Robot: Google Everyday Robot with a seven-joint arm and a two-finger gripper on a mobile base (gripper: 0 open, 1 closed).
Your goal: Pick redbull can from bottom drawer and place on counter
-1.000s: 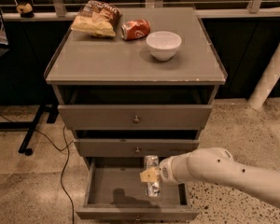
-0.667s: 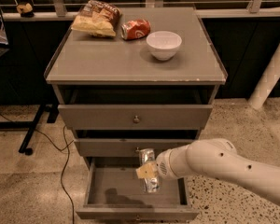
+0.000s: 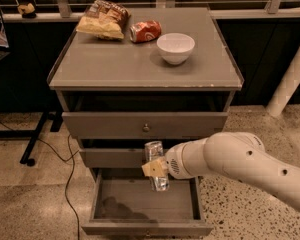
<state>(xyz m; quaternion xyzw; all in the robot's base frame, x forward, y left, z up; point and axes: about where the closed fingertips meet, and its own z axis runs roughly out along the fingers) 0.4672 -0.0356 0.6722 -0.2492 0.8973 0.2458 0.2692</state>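
Note:
The redbull can (image 3: 156,165) is a slim silver can, held upright in my gripper (image 3: 155,168), which is shut on it. It hangs above the open bottom drawer (image 3: 145,204), level with the front of the middle drawer (image 3: 110,157). My white arm (image 3: 240,164) reaches in from the right. The counter (image 3: 140,59) is the grey top of the cabinet, well above the can.
On the counter lie a chip bag (image 3: 102,19), a red-orange soda can (image 3: 145,31) on its side and a white bowl (image 3: 175,47). The top drawer (image 3: 145,125) is shut. A black cable (image 3: 67,174) trails on the floor at left. A white post (image 3: 292,74) stands at right.
My gripper has lifted the redbull can up out of the bottom drawer and a little to the left; it now sits higher, in front of the middle drawer.

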